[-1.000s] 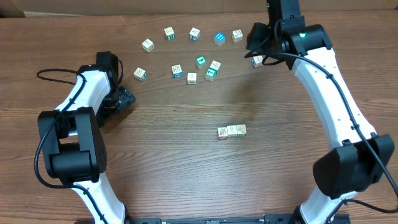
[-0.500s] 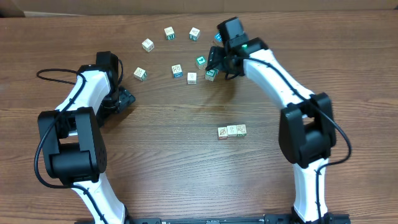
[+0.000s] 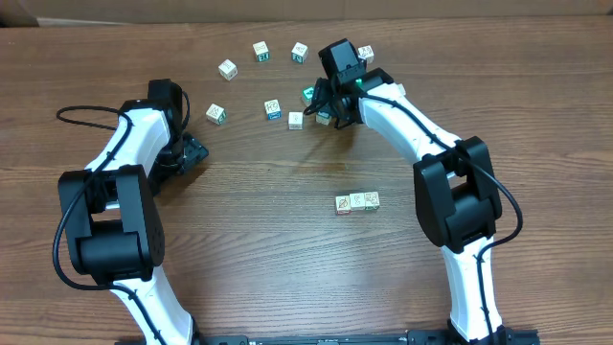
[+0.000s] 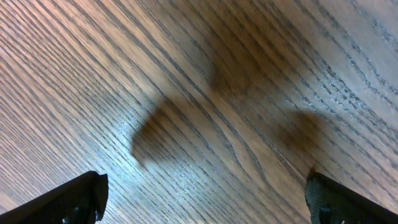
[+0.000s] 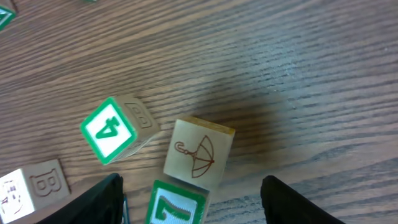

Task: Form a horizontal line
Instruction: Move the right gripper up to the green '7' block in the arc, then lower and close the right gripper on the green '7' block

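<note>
**Brown wood-grain desk: cubes and both my tools**

Surface: desk [image 3: 287,240], dark brown wood with a strong grain, seen from overhead and from both wrists.

Item 1, horizontal line [image 3: 357,201]: three small picture cubes in a straight row, side by side and touching, with tan and white faces up. It lies near the middle of the desk, well apart from the other cubes and from both tools.

Item 2, loose cubes [image 3: 261,50]: scattered along the far side of the desk, several with green or blue faces.

Item 3, my right tool [image 5: 189,182]: jaws apart, dark fingers [image 5: 102,202] at the lower edge of the wrist view. Between them lie the umbrella cube [image 5: 199,152] and the green-framed 7 cube [image 5: 174,208], which touch each other. A gap shows on either side, and I grip nothing. The green 4 cube [image 5: 111,129] lies turned at an angle just beside the umbrella cube. A B cube [image 5: 37,183] lies outside the left finger.

Item 4, my left tool [image 4: 204,186]: jaws spread wide with only bare wood between the fingers, holding and touching nothing. It sits at the left of the desk, well apart from the line.
</note>
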`<state>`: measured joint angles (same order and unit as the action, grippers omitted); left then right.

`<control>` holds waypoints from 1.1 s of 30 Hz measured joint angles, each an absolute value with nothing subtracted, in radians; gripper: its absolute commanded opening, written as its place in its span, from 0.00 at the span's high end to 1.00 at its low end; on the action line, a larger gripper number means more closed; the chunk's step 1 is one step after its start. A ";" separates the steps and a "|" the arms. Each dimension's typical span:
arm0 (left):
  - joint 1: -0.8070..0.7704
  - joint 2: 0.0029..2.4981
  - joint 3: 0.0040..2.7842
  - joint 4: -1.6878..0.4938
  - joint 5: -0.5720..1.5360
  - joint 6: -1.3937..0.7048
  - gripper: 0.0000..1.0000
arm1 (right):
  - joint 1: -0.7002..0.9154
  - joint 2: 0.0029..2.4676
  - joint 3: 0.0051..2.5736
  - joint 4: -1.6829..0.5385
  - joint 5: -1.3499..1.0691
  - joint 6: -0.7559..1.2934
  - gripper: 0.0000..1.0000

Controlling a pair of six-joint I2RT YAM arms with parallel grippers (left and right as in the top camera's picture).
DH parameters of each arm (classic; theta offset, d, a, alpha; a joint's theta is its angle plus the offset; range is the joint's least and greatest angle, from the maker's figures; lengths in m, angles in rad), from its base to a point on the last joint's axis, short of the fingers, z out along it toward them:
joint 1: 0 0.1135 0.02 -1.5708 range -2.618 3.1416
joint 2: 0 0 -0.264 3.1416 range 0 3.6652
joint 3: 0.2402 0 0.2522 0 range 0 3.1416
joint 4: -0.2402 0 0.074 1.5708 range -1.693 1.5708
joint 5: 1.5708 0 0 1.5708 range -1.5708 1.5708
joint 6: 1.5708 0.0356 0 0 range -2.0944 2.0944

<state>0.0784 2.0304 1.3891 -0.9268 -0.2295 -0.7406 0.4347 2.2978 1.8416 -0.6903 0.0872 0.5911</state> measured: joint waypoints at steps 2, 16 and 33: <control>0.078 2.030 1.389 -0.927 -0.229 -0.741 0.00 | 0.435 2.299 1.842 -0.690 0.093 0.595 0.33; 0.078 2.030 1.389 -0.927 -0.229 -0.741 0.00 | 0.467 2.299 1.841 -0.673 0.111 0.609 0.36; 0.078 2.030 1.389 -0.927 -0.229 -0.741 0.00 | 0.492 2.300 1.805 -0.665 0.191 0.673 0.46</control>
<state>0.0784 2.0304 1.3891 -0.9268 -0.2295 -0.7406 0.4915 2.2997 1.8050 -0.6655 0.1913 0.6727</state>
